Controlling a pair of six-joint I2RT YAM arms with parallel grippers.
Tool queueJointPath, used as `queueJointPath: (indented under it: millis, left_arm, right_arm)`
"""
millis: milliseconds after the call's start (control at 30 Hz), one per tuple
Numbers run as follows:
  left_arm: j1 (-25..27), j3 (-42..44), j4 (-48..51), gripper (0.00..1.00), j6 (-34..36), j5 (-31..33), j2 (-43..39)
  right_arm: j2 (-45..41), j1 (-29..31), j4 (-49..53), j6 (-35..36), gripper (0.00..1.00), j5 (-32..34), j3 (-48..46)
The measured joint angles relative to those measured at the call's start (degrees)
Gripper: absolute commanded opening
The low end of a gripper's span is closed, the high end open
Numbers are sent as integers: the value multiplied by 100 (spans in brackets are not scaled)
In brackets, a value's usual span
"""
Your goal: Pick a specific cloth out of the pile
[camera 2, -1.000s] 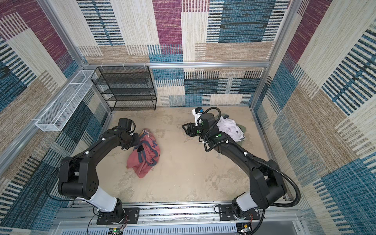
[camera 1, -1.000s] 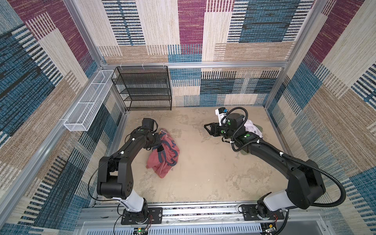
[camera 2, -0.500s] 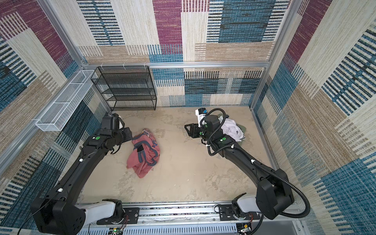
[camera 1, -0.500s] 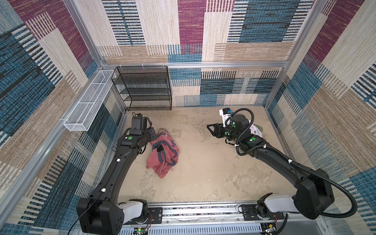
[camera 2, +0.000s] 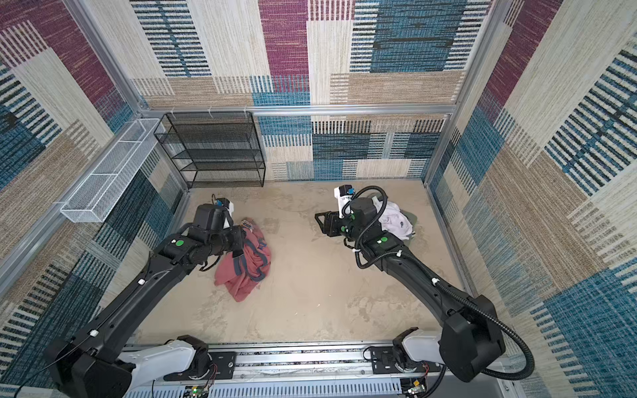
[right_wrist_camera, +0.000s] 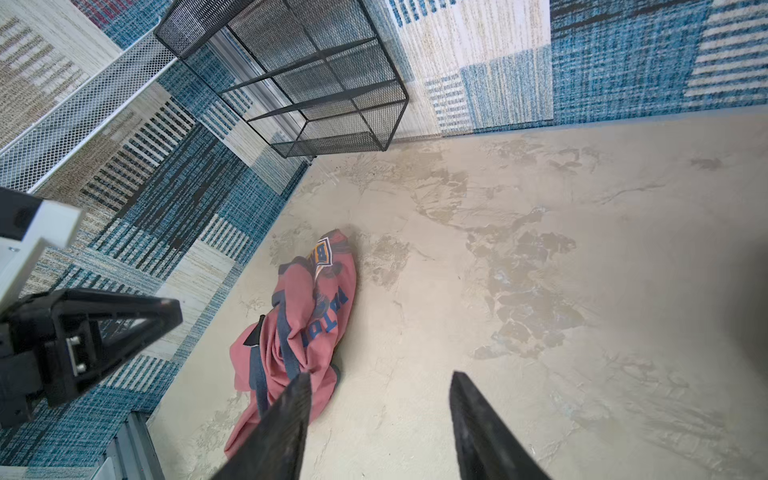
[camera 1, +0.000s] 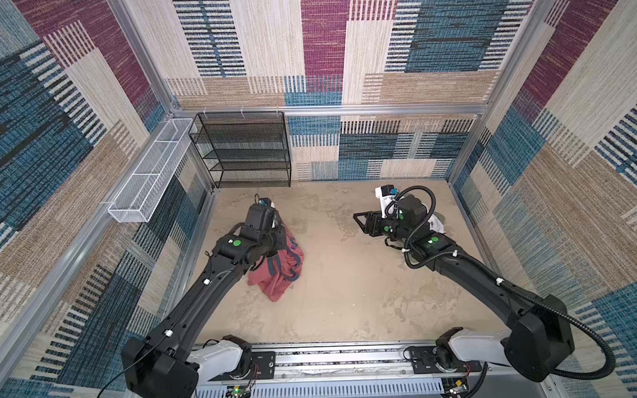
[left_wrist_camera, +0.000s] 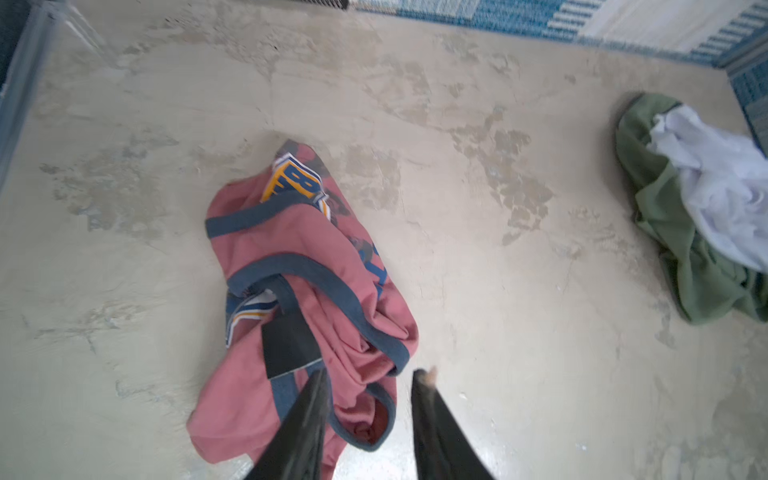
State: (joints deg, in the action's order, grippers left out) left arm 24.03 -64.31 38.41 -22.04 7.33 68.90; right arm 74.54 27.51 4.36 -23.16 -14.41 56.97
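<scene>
Beige floor (camera 1: pixel 344 293) bears the red T-shirt (camera 1: pixel 279 275) alone at left, well apart from the pile (camera 2: pixel 396 220), seemingly sorted out; accordingly, left gripper (left_wrist_camera: pixel 370 374) and right gripper (right_wrist_camera: pixel 381 376) gape empty.

Item 1: faded-red T-shirt with navy-blue trim (left_wrist_camera: pixel 332 266), crumpled on the left of the floor.
- Orange, blue and white badge print (left_wrist_camera: pixel 297 183), at the shirt's far end: large blue characters. The 1st looks like "B"; the rest is folded under.
- Blue block lettering (right_wrist_camera: pixel 328 311), on the shirt's right side: creased and part hidden, no whole word readable.

Item 2: white camera mount (camera 2: pixel 343 198), on the right arm: dark print, too small to read.
</scene>
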Motion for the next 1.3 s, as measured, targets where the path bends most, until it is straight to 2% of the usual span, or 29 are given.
queueJointPath:
  millis: [267,667,1133,1300]
  left_arm:
    - [452,640,37,37,-225,-2,197]
    - [640,1521,426,38,-553,-188,-31]
    - [588,1423,352,34,-796,295,968]
    - [201,1375,317,32,-793,452,1147]
  right_arm:
    - [-37,-11,2,-20,57,2,-31]
    - [44,-11,-24,-44,57,-7,-133]
    - [131,-11,-57,-57,57,-13,-133]
    - [162,-11,-52,-52,57,-13,-131]
